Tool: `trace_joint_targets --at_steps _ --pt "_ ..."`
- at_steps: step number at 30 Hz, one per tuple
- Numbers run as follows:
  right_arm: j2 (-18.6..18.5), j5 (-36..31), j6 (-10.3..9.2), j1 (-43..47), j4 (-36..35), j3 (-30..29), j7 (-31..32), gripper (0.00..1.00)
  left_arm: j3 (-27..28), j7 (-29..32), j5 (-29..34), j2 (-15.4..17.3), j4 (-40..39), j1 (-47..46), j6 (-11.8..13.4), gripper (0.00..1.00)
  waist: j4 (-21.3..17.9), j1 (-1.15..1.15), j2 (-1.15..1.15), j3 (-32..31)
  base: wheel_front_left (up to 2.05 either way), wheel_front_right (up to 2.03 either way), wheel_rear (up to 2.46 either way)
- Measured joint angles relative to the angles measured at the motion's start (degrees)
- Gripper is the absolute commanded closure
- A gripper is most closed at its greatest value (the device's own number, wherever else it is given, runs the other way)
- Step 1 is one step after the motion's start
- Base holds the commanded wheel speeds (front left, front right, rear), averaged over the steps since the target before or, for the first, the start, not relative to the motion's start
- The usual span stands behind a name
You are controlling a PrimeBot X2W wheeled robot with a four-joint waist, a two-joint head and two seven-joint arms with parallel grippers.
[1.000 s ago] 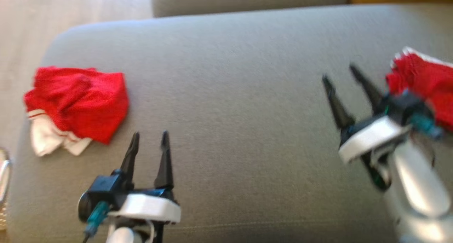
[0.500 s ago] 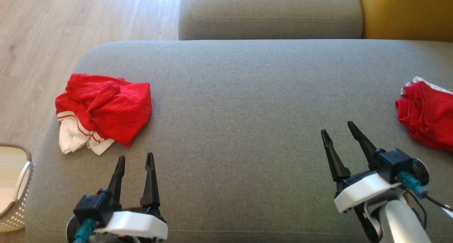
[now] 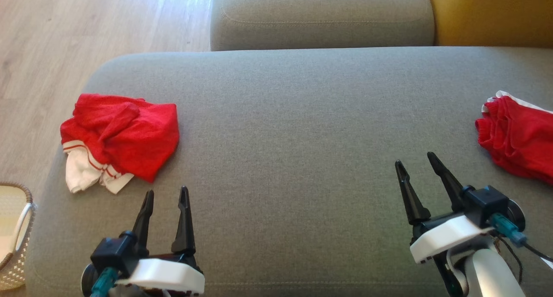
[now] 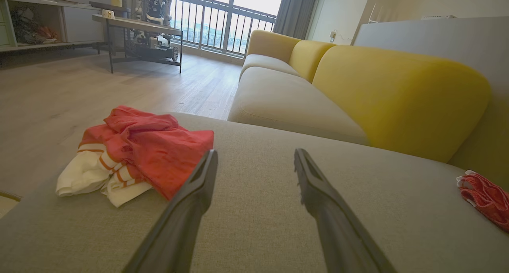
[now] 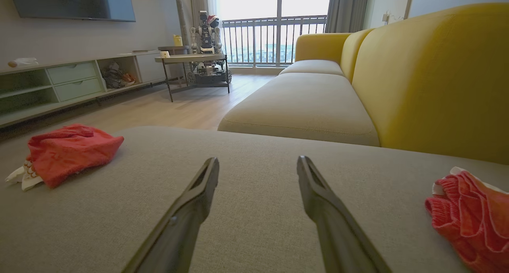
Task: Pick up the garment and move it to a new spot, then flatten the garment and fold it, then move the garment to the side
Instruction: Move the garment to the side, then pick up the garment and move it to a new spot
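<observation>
A crumpled red garment [image 3: 123, 132] with white, red-striped trim lies at the left end of the grey cushion [image 3: 293, 128]; it is also in the left wrist view [image 4: 147, 146] and the right wrist view [image 5: 69, 150]. A second red garment [image 3: 516, 143] with a white edge lies bunched at the cushion's right edge [image 5: 471, 221] [image 4: 485, 197]. My left gripper [image 3: 167, 193] stands open just below and right of the left garment, apart from it. My right gripper [image 3: 414, 158] is open, empty, left of the right garment.
A woven basket [image 3: 13, 232] with a white handle stands on the wood floor [image 3: 65, 42] at the cushion's left end. Another grey seat cushion [image 3: 322, 16] and yellow sofa backrests [image 5: 429, 74] lie beyond. A low table [image 5: 193, 64] stands farther off.
The head camera has shifted and steadied, so the whole picture moved. My right gripper has come down and away from the right garment. Both grippers stay open.
</observation>
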Motion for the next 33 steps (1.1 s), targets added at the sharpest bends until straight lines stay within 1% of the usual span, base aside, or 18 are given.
trace_joint_targets --at_steps 14,18,21,22,27,28,33 --pt "0.01 1.11 0.00 -0.01 0.01 -0.42 0.00 0.00 -0.29 0.00 0.55 0.00 0.90 -0.09 0.00 0.00 -0.45 0.00 0.00 0.37 0.00 0.00 0.00" --pt "0.01 1.69 0.00 -0.01 0.08 -0.49 0.00 0.00 -0.29 0.00 0.56 0.00 1.19 -0.13 -0.08 0.00 0.03 0.00 0.00 0.32 0.00 0.00 0.00" --pt "0.00 2.29 0.00 0.07 0.01 0.00 0.00 0.00 -0.23 0.00 1.05 0.00 1.42 -0.20 -0.14 0.00 1.41 0.01 0.00 0.27 0.00 0.00 0.00" --pt "0.01 2.43 0.00 0.20 -0.16 0.25 0.00 0.00 -0.18 0.00 1.29 0.00 1.43 -0.26 -0.54 0.00 2.09 0.00 0.00 0.24 0.00 0.00 0.00" --pt "0.07 3.63 0.00 1.41 -0.85 2.10 0.00 0.00 0.55 0.00 2.16 0.00 1.07 -0.31 -0.94 0.00 6.33 0.00 0.00 -0.01 0.00 0.00 0.00" --pt "0.07 3.63 0.00 1.41 -0.85 2.10 0.00 0.00 0.55 0.00 2.16 0.00 1.07 -0.31 -0.94 0.00 6.33 0.00 0.00 -0.01 0.00 0.00 0.00" --pt "0.08 4.91 0.00 1.90 -1.15 2.89 0.01 0.00 1.71 0.00 2.96 0.00 0.29 -0.17 -1.52 0.00 11.48 0.00 0.00 -0.33 0.00 0.00 0.00"
